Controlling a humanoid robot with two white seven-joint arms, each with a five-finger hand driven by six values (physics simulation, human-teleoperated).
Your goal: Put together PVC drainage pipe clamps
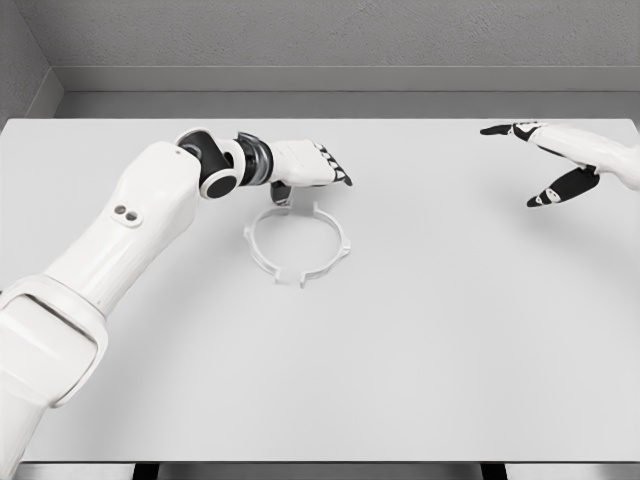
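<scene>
Table [450, 350]: white, wide, bearing one part.
Clamp ring [297, 245]: lay flat, left of centre, no long axis.
Left hand [312, 166]: hovered just behind the ring's far rim, fingers extended, holding nothing; nearer.
Right hand [560, 160]: far right, well apart, fingers spread, empty.

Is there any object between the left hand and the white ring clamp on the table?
Nothing visible stands between them. The left hand hovers just above the far edge of the ring clamp, fingers relaxed, holding nothing. The right hand is far off at the table's right side.
</scene>
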